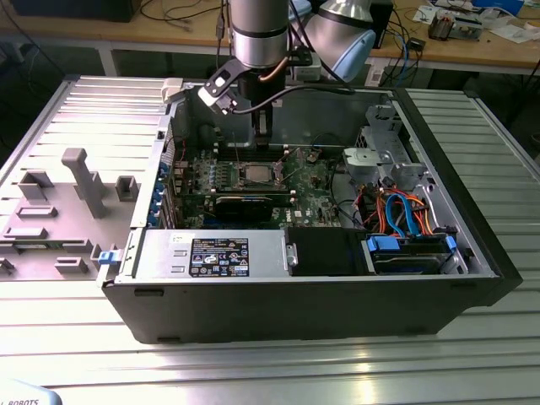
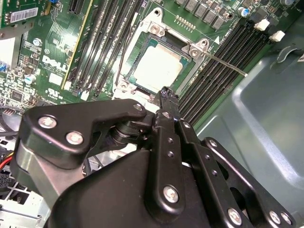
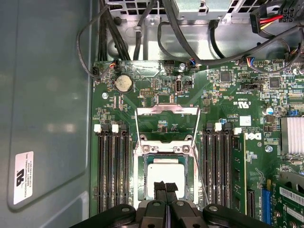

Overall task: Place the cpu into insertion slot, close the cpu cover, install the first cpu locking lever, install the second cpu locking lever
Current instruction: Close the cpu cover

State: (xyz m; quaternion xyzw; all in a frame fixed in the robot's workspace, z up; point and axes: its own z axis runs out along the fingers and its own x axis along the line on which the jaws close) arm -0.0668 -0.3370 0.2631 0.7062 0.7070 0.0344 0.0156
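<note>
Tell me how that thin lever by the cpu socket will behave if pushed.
The lever is a thin bare wire rod, so probably springy, flexing before moving. Smooth metal looks slippery; a push could slide off. One end meets the insertion slot, so it likely pivots.

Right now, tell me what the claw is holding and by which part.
Nothing. The claw is shut and empty, its tips together over the cpu, which lies in the insertion slot.

The arm is silver-grey with a dark band. The black gripper has links carrying silver screws.
</note>
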